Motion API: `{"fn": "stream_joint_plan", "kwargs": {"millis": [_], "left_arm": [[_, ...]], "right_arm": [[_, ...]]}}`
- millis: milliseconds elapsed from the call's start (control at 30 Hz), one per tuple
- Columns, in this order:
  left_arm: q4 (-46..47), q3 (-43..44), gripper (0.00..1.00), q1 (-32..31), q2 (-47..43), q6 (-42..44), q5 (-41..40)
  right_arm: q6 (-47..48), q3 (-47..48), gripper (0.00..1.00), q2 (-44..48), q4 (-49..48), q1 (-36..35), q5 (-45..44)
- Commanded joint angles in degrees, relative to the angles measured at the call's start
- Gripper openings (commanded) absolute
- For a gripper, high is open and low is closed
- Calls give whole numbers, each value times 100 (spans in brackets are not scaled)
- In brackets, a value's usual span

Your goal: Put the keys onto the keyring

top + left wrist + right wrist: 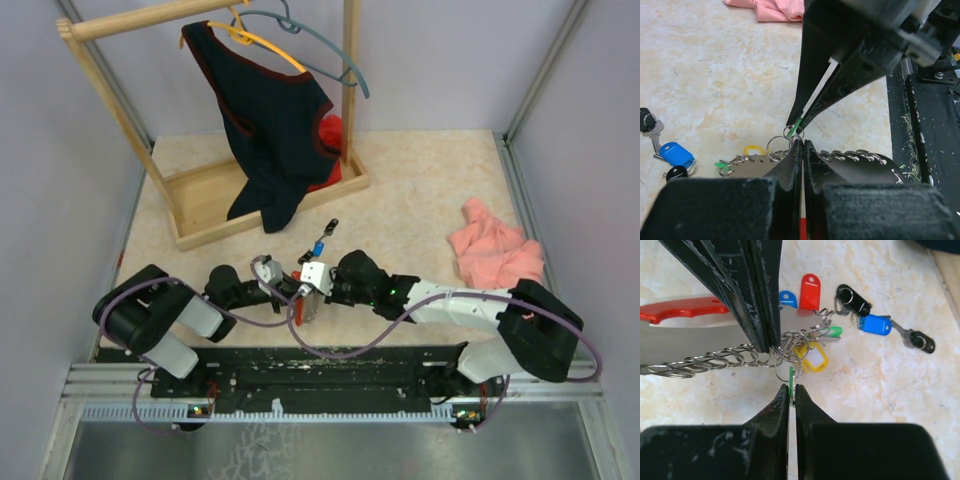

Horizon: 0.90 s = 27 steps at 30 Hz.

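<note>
I'm mid-threading. My right fingers [775, 410] are pinched shut on the tiny green plastic-headed key [791, 377]. Its small wire ring [782, 370] sits just past their tips, against the red-and-grey metal keyring [690, 337] clamped in my closed left fingers [790, 170]. Next, I judge, that ring must slip onto the loop's edge. Far beyond both fingertips, the wooden tray [200, 195] holds a red cloth [328, 135].

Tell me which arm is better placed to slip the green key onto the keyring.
Right. The right end effector pinches the green key beside the keyring, which the left end effector clamps steady.
</note>
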<state>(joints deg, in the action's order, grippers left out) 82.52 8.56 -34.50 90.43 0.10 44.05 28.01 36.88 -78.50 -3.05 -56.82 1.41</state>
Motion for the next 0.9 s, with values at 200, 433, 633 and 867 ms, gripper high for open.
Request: {"fn": "stream_joint_plan", "kwargs": {"millis": [200, 433, 633, 867], "left_arm": [[-311, 188, 20, -2, -164, 204, 25], [-536, 301, 25, -3, -253, 98, 103], [-634, 424, 26, -4, -188, -132, 189], [-991, 440, 28, -71, -352, -262, 138]], "right_arm": [[398, 503, 0, 772, 226, -41, 90], [411, 545, 0, 742, 269, -156, 124], [420, 624, 0, 675, 305, -234, -23], [384, 712, 0, 576, 313, -262, -175]]}}
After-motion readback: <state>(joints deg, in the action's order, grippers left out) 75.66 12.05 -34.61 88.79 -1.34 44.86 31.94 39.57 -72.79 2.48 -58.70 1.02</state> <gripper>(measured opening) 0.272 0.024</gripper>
